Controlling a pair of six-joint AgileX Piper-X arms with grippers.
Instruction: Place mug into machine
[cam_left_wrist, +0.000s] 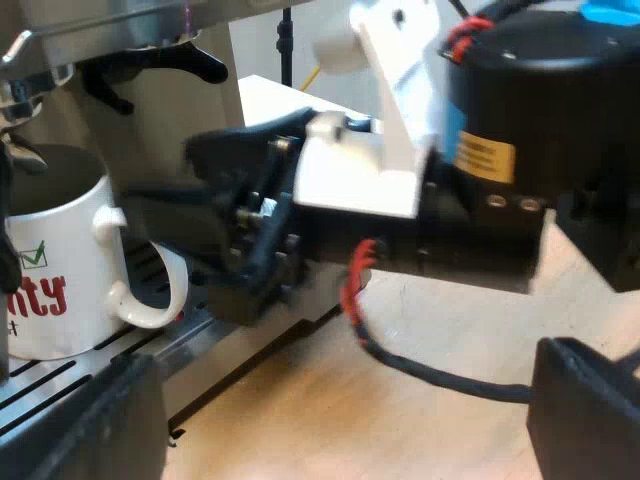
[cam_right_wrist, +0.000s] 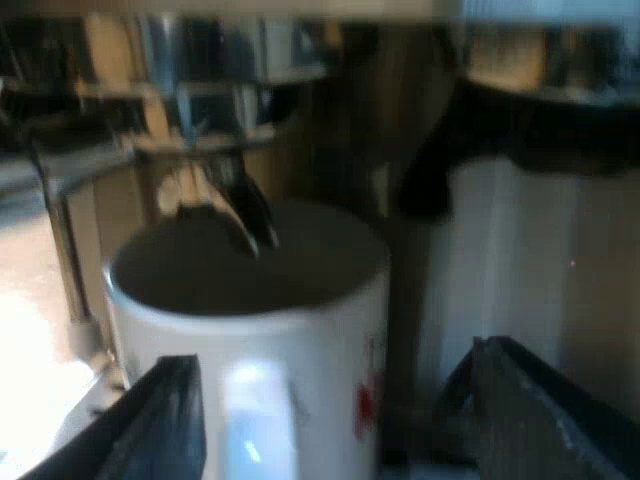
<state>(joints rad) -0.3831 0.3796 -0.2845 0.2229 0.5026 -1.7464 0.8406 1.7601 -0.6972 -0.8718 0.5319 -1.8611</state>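
The mug stands on the drip tray of the espresso machine, under its spouts. It sits beyond the right gripper's spread fingers, handle toward that wrist. The left gripper hangs nearby, its fingers wide apart and holding nothing.
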